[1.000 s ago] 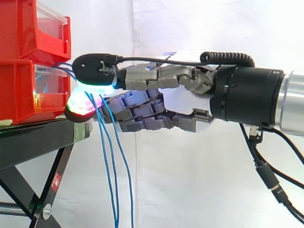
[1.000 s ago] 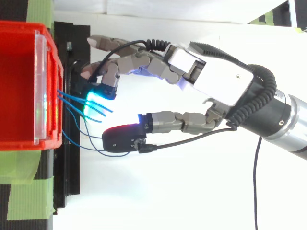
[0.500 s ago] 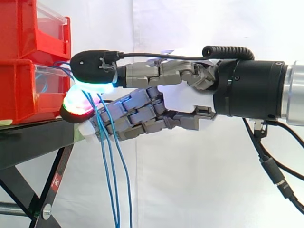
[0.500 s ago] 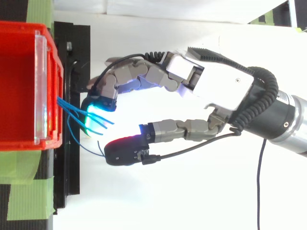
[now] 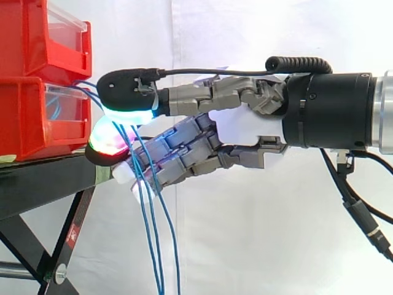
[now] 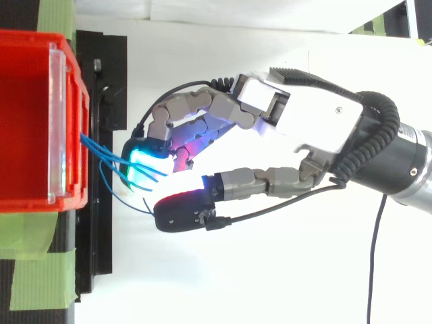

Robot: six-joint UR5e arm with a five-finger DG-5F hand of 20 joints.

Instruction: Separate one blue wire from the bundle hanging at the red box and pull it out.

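A bundle of thin blue wires comes out of the front of the lower red bin and hangs down past the stand's edge. My hand reaches in from the right at bin height. Its thumb pad, glowing cyan, lies over the wires, and the curled fingers below, one glowing red, press up from under, so the wires run pinched between them. From above, the blue wires leave the bin and bend into the curled fingers of the hand.
A second red bin is stacked on the lower one. Both rest on a black stand with a slanted leg below. Green tape holds the bin's base. A white curtain hangs behind.
The fingers have curled in further round the wires and the hand has drawn slightly right, away from the bin. The hanging wires have swung right with it.
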